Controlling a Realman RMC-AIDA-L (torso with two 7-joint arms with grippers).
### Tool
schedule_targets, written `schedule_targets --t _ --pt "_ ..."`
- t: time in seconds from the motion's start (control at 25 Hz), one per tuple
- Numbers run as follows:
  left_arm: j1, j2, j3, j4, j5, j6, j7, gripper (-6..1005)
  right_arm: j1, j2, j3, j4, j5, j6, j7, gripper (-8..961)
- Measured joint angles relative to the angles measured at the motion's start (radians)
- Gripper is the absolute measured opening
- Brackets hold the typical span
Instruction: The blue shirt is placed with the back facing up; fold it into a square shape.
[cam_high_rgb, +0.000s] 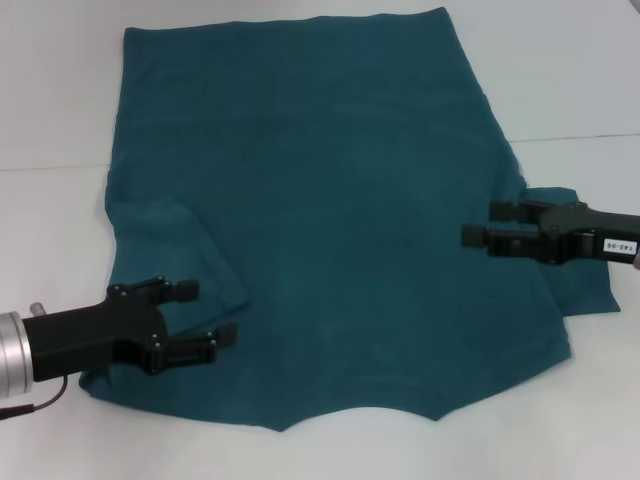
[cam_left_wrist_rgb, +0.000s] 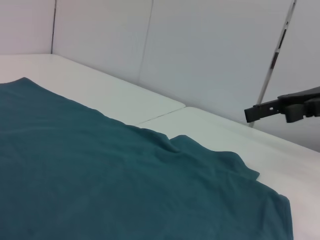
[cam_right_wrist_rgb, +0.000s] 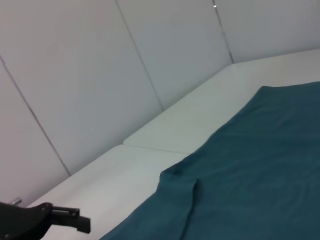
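The blue shirt lies spread flat on the white table, plain side up, with its neckline at the near edge and its hem at the far side. One sleeve is folded in over the body at the near left, and my left gripper hovers there, open and holding nothing. My right gripper is open over the shirt's right edge, just above the other sleeve. The left wrist view shows the shirt with the right gripper beyond it. The right wrist view shows the shirt and the left gripper.
White panel walls enclose the table at the back and sides. A seam runs across the tabletop. Bare table surface shows on both sides of the shirt and along the near edge.
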Motion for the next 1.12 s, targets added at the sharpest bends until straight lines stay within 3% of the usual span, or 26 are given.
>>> schedule_targets --t 0.56,0.88,1.12 --pt "0.000 0.000 -0.001 -0.001 0.001 0.012 -0.029 876 -0.029 -0.012 0.014 -0.210 -0.193 0.129 0.378 928" --pt "0.001 -0.001 -0.002 -0.003 0.001 0.013 -0.045 876 -0.020 -0.035 0.023 -0.224 -0.324 0.236 0.555 927" --pt "0.004 -0.003 0.000 -0.004 0.001 0.021 -0.046 876 -0.040 -0.037 0.033 -0.202 -0.369 0.284 0.595 927"
